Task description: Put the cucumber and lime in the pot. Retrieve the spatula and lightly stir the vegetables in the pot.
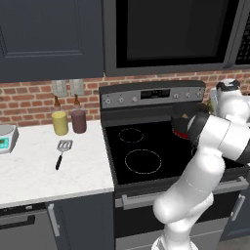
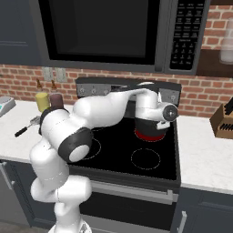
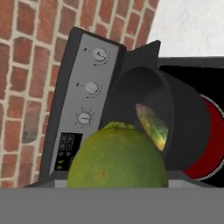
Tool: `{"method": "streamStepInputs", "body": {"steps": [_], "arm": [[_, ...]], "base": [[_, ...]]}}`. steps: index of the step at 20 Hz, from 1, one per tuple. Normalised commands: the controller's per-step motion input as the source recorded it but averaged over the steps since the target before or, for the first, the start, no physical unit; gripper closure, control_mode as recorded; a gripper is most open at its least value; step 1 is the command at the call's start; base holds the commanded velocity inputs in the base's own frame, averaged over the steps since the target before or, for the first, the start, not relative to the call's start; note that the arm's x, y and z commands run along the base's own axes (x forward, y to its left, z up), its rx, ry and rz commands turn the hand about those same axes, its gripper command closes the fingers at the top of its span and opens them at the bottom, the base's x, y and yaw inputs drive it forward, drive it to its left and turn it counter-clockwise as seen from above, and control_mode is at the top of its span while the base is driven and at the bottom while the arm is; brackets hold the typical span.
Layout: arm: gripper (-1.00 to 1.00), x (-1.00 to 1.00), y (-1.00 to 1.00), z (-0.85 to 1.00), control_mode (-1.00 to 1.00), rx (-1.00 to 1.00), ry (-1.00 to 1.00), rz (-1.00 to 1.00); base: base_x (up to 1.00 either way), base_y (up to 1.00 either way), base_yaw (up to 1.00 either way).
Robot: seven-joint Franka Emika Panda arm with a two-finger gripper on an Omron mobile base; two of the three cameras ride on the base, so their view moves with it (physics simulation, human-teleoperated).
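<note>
Hand view: lime (image 3: pixel 117 157) sits right at the pincer, big in the foreground, apparently held between the jaws; fingertips hidden behind it. Pot (image 3: pixel 175 118) just beyond the lime, on the stove's back right burner, red base band visible. Cucumber (image 3: pixel 154 124) already inside the pot, leaning on its inner wall. Left base view: spatula (image 1: pixel 62 151) lies flat on the white tabletop (image 1: pixel 44 166) left of the stove (image 1: pixel 146 146), slotted head toward the wall, black handle toward the front edge, well apart from the pot. 2 bottles (image 1: pixel 68 119) stand behind it.
</note>
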Motion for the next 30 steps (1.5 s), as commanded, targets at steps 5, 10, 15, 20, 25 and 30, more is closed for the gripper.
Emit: {"method": "streamStepInputs", "body": {"steps": [5, 10, 15, 20, 25, 30], "arm": [[1.00, 0.37, 0.00, -0.24, -1.00, 0.00, 0.00, 0.03], [1.00, 0.33, 0.00, -0.12, -1.00, 0.00, 0.00, 0.05], [1.00, 0.18, 0.00, -0.10, -1.00, 0.00, 0.00, 0.06], [1.00, 0.27, 0.08, -0.05, -1.00, 0.00, 0.00, 0.04], [1.00, 0.24, 0.21, -0.02, -1.00, 0.00, 0.00, 0.03], [1.00, 0.14, 0.29, -0.10, -1.00, 0.00, 0.00, 0.01]], "base": [[0.00, 0.00, 0.00], [0.00, 0.00, 0.00], [0.00, 0.00, 0.00], [0.00, 0.00, 0.00], [0.00, 0.00, 0.00], [0.00, 0.00, 0.00]]}}
